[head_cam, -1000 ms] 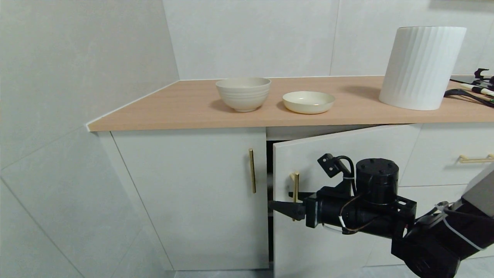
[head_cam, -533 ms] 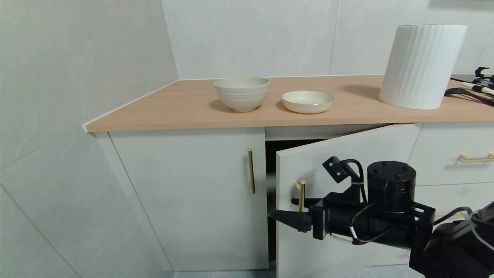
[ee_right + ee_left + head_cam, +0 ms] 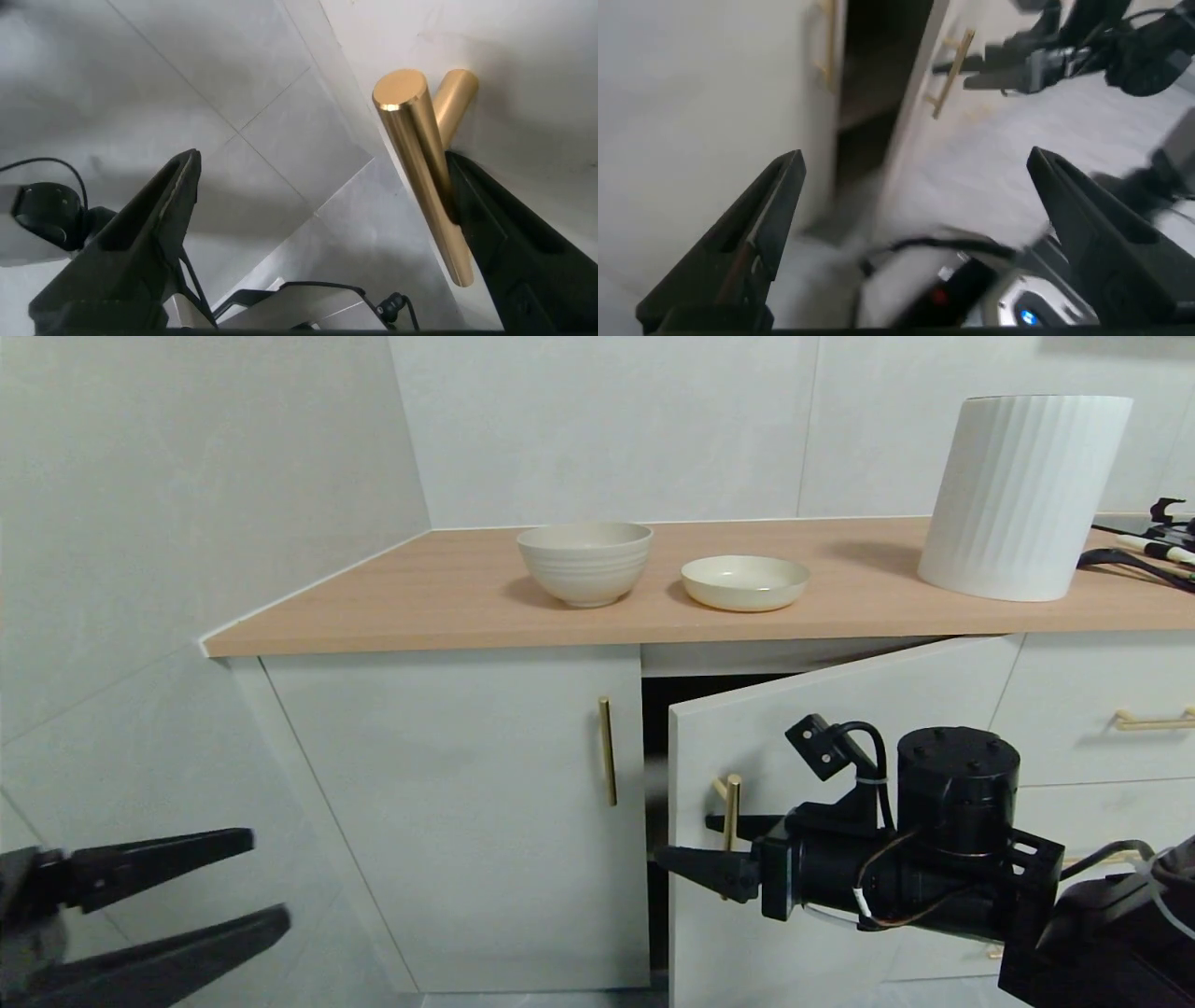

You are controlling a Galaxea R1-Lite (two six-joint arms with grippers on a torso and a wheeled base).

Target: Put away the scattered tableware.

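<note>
A beige ribbed bowl (image 3: 585, 562) and a shallow cream dish (image 3: 745, 582) stand side by side on the wooden countertop (image 3: 420, 602). Below them the right cabinet door (image 3: 840, 709) hangs partly open. My right gripper (image 3: 707, 846) is open, with its fingers on either side of the door's brass handle (image 3: 731, 810). In the right wrist view the handle (image 3: 425, 168) lies close to one finger. My left gripper (image 3: 266, 882) hovers open and holds nothing, low at the left to the left of the shut left door (image 3: 448, 803). From the left wrist view, between the spread fingers (image 3: 738, 252), I see the dark cabinet gap (image 3: 868, 103).
A tall white ribbed container (image 3: 1022, 495) stands on the counter at the right, with dark utensils (image 3: 1139, 555) beside it. Tiled walls close off the left and the back. A drawer with a brass handle (image 3: 1153, 717) sits right of the open door.
The right cabinet door has swung further out with my right gripper at its handle. My left gripper has come into the head view at the lower left.
</note>
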